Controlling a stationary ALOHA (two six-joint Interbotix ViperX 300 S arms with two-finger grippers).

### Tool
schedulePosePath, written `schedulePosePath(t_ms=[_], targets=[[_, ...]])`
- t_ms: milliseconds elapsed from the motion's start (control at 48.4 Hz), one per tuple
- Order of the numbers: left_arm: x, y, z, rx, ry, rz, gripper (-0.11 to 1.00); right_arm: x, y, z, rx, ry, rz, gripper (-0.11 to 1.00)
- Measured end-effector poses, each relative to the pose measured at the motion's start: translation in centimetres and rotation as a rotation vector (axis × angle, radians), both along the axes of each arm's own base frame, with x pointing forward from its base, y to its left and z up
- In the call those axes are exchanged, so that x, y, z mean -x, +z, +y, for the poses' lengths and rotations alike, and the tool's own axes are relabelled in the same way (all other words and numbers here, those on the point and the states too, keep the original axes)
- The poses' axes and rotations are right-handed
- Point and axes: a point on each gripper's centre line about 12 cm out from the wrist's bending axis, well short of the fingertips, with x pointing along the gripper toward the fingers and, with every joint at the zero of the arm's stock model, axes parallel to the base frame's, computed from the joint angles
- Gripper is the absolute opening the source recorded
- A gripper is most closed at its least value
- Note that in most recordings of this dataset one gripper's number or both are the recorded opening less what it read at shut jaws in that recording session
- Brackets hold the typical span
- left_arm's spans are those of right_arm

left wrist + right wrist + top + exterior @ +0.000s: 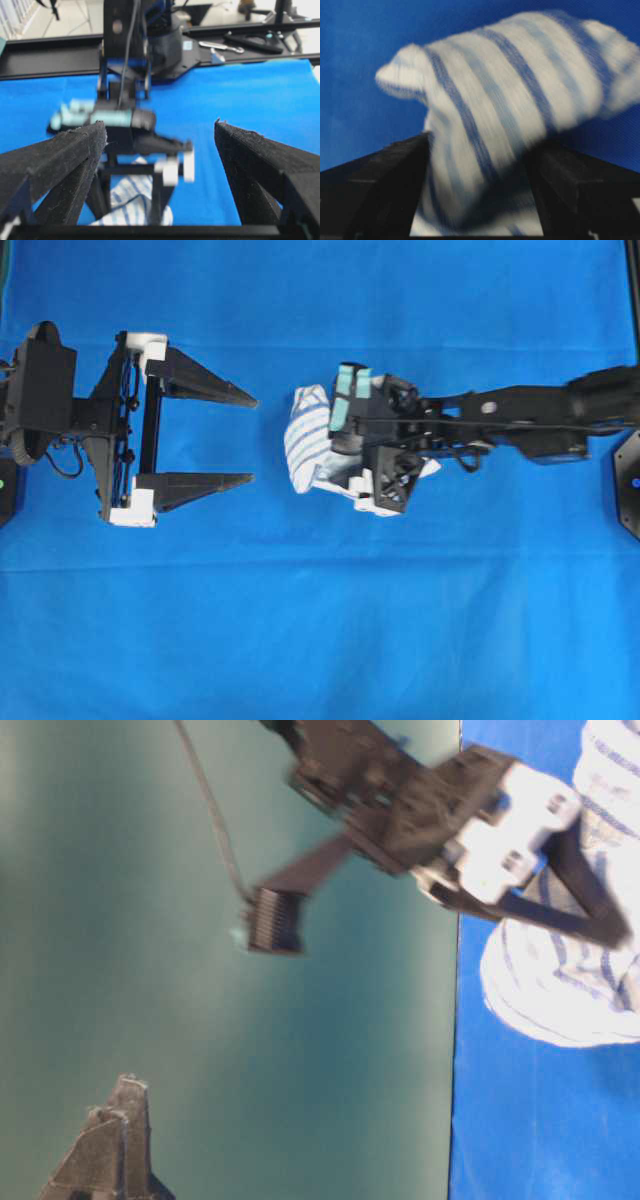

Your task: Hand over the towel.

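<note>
**Towel at the right gripper, left gripper spread and waiting opposite**

Left gripper: jaws spread wide and nothing between them. Its fingers point toward the middle of the blue cloth that covers the table. In the left wrist view both of its dark padded fingers frame the scene, far apart from each other.

Right gripper: reaches in from the right side of the overhead view, and its fingers are hidden there under its own body. In the right wrist view its two black fingers sit on either side of the towel, with the fabric filling the gap between them. That picture is motion-blurred, so I cannot tell whether the jaws pinch the fabric or just flank it.

The towel is white with thin blue and grey stripes and is bunched into a lump. It sits at the tip end of the right gripper, partly under it, near the centre of the blue cloth. It is between the two grippers, close to the right one and apart from the left fingertips. It rests on the cloth.

Table-level view: blurred, with one dark finger of the right gripper lying across the striped bundle.
</note>
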Motion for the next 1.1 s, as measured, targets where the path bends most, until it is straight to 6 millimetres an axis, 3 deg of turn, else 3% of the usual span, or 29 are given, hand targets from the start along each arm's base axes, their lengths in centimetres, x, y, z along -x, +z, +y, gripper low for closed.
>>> schedulePosePath(t_ms=[352, 517, 745, 1096], targets=[[0.0, 0.0, 0.0, 0.0, 0.0, 0.0, 0.93, 5.0, 10.9, 0.6, 0.041, 0.012, -0.363, 0.71], [0.0, 0.0, 0.0, 0.0, 0.0, 0.002, 0.93, 8.2, 14.2, 1.4, 0.076, 0.04, -0.559, 0.71], [-0.1, -0.1, 0.0, 0.0, 0.002, 0.003, 0.93, 10.8, 15.4, 1.7, 0.085, 0.048, -0.638, 0.71], [0.1, -0.1, 0.1, -0.003, 0.004, 0.008, 0.91, 11.1, 15.0, 1.8, 0.093, 0.053, -0.631, 0.71]])
